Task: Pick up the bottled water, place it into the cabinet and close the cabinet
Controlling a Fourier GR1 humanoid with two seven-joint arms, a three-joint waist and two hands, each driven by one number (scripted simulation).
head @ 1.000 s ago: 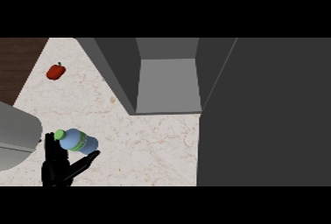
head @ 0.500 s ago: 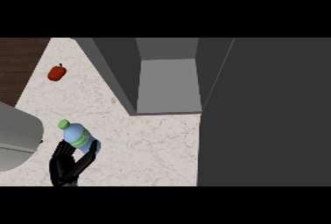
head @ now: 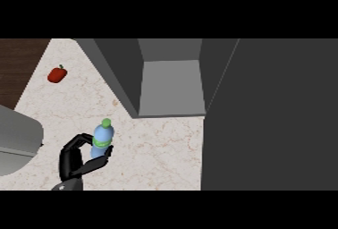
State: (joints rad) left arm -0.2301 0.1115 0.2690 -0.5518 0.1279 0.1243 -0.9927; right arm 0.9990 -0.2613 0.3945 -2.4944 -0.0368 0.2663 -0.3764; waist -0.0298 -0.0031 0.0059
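The bottled water [head: 101,139] is a pale blue bottle with a green cap and a green label band. It stands nearly upright, cap pointing away from me, at the lower left of the head view. My left hand [head: 78,162] is shut on it, fingers curled round its left side and thumb under its lower part. The bottle is lifted a little over the speckled counter [head: 165,147]. The grey cabinet [head: 170,85] is open ahead and to the right of the bottle, its inside bare. Its dark door [head: 271,116] stands open and fills the right of the view. My right hand does not show.
A red pepper [head: 57,74] lies at the counter's far left, near the dark wooden floor [head: 20,67]. A large grey rounded shape [head: 16,143] fills the left edge beside my hand. Bare counter lies between the bottle and the cabinet's front.
The bottle has tipped from lying slanted in my hand to nearly upright and has moved forward and to the right, toward the cabinet. My hand moved with it.
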